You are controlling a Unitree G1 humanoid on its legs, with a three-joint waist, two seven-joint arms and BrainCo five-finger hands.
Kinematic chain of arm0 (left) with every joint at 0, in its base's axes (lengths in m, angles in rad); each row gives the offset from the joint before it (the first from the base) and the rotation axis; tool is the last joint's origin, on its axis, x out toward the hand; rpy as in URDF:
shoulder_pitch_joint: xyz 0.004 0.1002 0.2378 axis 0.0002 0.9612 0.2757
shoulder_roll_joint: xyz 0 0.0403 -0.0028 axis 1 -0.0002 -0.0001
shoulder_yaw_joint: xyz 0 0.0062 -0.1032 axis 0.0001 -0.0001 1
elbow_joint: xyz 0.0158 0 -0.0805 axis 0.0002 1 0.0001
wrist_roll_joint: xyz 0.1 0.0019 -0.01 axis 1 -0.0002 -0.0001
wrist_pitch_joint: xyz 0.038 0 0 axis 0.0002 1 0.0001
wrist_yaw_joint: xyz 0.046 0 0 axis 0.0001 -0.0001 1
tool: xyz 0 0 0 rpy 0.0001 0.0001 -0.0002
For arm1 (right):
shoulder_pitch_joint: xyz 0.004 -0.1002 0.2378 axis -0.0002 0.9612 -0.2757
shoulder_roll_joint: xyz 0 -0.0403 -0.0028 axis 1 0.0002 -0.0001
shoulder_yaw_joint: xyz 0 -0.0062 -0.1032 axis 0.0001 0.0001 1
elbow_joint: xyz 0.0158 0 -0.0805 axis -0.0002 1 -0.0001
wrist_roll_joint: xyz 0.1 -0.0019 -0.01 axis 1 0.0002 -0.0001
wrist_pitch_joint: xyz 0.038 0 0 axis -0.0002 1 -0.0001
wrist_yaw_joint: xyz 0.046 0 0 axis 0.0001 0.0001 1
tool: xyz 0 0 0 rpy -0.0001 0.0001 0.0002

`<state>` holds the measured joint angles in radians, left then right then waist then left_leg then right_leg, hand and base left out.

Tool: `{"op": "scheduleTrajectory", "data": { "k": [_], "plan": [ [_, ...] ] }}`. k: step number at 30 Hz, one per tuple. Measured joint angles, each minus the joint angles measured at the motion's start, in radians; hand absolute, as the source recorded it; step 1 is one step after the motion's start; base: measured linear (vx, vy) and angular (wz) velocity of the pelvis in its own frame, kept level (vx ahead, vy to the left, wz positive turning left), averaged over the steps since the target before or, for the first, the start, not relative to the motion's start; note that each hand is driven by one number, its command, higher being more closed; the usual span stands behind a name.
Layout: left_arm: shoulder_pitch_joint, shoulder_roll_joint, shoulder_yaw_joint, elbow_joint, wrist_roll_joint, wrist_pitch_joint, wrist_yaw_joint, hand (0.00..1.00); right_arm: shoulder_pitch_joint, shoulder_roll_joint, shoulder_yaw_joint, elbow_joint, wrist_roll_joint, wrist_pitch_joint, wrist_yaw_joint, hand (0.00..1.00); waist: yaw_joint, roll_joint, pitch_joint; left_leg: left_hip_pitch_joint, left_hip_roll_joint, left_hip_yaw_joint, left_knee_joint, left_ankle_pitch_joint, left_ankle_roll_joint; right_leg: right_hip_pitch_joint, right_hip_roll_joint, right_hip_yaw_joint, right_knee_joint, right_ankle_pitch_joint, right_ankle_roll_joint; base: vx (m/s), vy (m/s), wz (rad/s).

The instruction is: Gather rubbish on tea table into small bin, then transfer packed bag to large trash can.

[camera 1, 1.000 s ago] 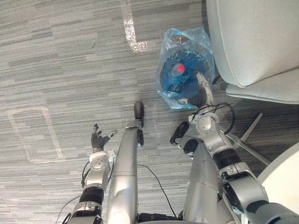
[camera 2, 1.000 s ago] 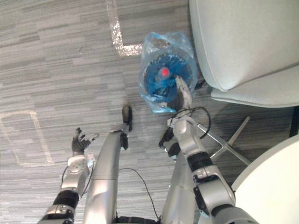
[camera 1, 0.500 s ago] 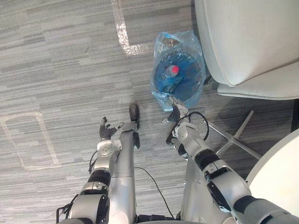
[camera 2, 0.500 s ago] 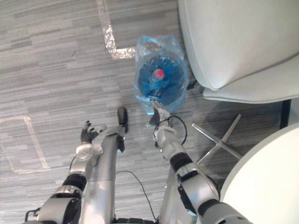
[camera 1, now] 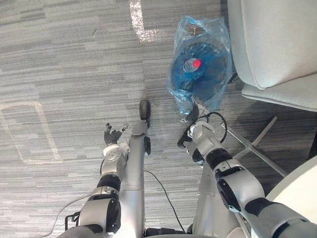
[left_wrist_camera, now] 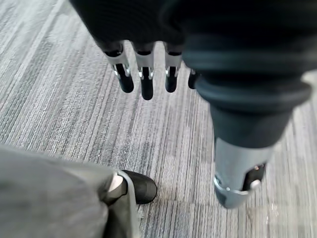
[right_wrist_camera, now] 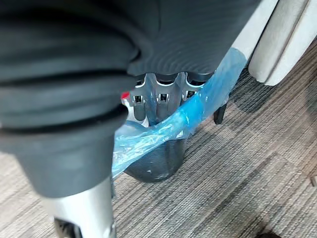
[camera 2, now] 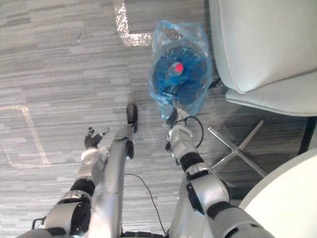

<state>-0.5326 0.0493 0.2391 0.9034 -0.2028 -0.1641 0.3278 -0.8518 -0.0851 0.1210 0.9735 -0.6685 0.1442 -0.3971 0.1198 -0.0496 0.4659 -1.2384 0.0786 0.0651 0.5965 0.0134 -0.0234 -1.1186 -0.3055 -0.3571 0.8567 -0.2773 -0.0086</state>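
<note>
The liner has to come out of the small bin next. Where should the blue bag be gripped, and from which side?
Grip the blue bag by its loose rim bunched over the small bin's near edge, coming from the robot's side; the chair crowds its right. The right hand is at that rim.

place: office lounge | cues: grey carpet tiles [camera 1: 59,59]; pale swivel chair [camera 1: 277,39]; white round table [camera 2: 292,193]

No words, labels or numbers can be read anywhere, neither on the blue bag [camera 1: 200,69] nor on the floor [camera 1: 64,59].
</note>
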Motion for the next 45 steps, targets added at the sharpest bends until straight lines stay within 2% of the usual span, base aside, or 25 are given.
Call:
{"op": "scheduleTrajectory", "data": {
  "k": [1, 10, 12, 17, 25, 30, 34, 41, 45],
  "plan": [
    [-0.003, -0.002, 0.0, 0.0, -0.006, 0.0, 0.0, 0.0, -0.002, -0.002, 0.0, 0.003, 0.0, 0.005, -0.003, 1.0, 0.002, 0.0, 0.0, -0.005, -0.002, -0.002, 0.0, 0.002, -0.002, -0.003, -0.002, -0.002, 0.002, -0.001, -0.001, -0.03, -0.003, 0.08],
    [-0.012, -0.024, -0.003, -0.007, -0.029, -0.005, -0.003, 0.0, -0.023, -0.002, 0.009, 0.0, 0.031, 0.0, -0.013, 1.0, 0.024, 0.004, -0.002, -0.024, -0.02, -0.032, 0.001, 0.004, -0.007, -0.014, -0.017, -0.022, 0.032, -0.027, -0.006, -0.04, -0.01, 0.11],
    [-0.012, -0.027, -0.004, -0.009, -0.036, -0.004, -0.005, 0.0, -0.021, -0.003, 0.009, -0.012, 0.084, -0.017, -0.014, 1.0, 0.027, 0.01, -0.005, -0.03, -0.021, -0.04, 0.002, 0.006, -0.01, -0.014, -0.018, -0.032, 0.037, -0.032, -0.009, -0.05, -0.014, 0.08],
    [-0.012, -0.027, -0.021, -0.013, -0.037, -0.005, -0.008, 0.0, -0.019, -0.003, 0.009, -0.029, 0.132, -0.04, -0.014, 1.0, 0.033, 0.012, -0.006, -0.033, -0.021, -0.047, 0.014, 0.004, -0.013, -0.014, -0.02, -0.036, 0.049, -0.038, -0.012, -0.05, -0.011, 0.03],
    [-0.005, -0.025, -0.02, -0.012, -0.034, 0.004, -0.028, 0.0, 0.06, -0.004, 0.011, -0.178, 0.174, -0.065, -0.015, 1.0, 0.034, 0.012, -0.006, -0.003, -0.01, -0.047, 0.04, 0.003, -0.012, 0.022, -0.013, -0.031, 0.06, -0.038, -0.013, -0.07, -0.01, -0.03],
    [0.071, -0.022, -0.033, -0.043, -0.013, 0.022, -0.042, 0.0, 0.178, 0.014, 0.059, -0.292, 0.208, -0.078, -0.014, 1.0, 0.034, 0.01, -0.007, 0.123, 0.009, -0.031, 0.017, -0.006, -0.015, 0.141, 0.011, -0.021, 0.021, -0.034, -0.015, -0.08, -0.047, -0.1],
    [0.146, -0.022, -0.058, -0.061, 0.008, 0.037, -0.052, 0.0, 0.326, 0.049, 0.081, -0.393, 0.234, -0.081, -0.004, 1.0, 0.027, 0.008, -0.009, 0.271, 0.03, -0.01, -0.041, -0.006, -0.016, 0.291, 0.037, -0.034, -0.059, -0.015, -0.012, 0.0, -0.053, -0.07],
    [0.233, -0.024, -0.108, -0.071, 0.037, 0.062, -0.064, 0.0, 0.514, 0.117, 0.085, -0.577, 0.291, -0.098, 0.026, 1.0, 0.0, -0.015, -0.026, 0.51, 0.037, 0.01, -0.128, -0.015, -0.027, 0.54, 0.064, -0.048, -0.191, 0.007, 0.01, 0.08, -0.025, -0.02],
    [0.294, -0.021, -0.155, -0.091, 0.045, 0.065, -0.073, 0.0, 0.631, 0.145, 0.092, -0.658, 0.32, -0.102, 0.046, 1.0, -0.012, -0.041, -0.079, 0.634, 0.038, 0.027, -0.196, -0.016, -0.03, 0.662, 0.084, -0.049, -0.28, 0.021, 0.023, 0.09, -0.021, -0.06]
  ]
}}
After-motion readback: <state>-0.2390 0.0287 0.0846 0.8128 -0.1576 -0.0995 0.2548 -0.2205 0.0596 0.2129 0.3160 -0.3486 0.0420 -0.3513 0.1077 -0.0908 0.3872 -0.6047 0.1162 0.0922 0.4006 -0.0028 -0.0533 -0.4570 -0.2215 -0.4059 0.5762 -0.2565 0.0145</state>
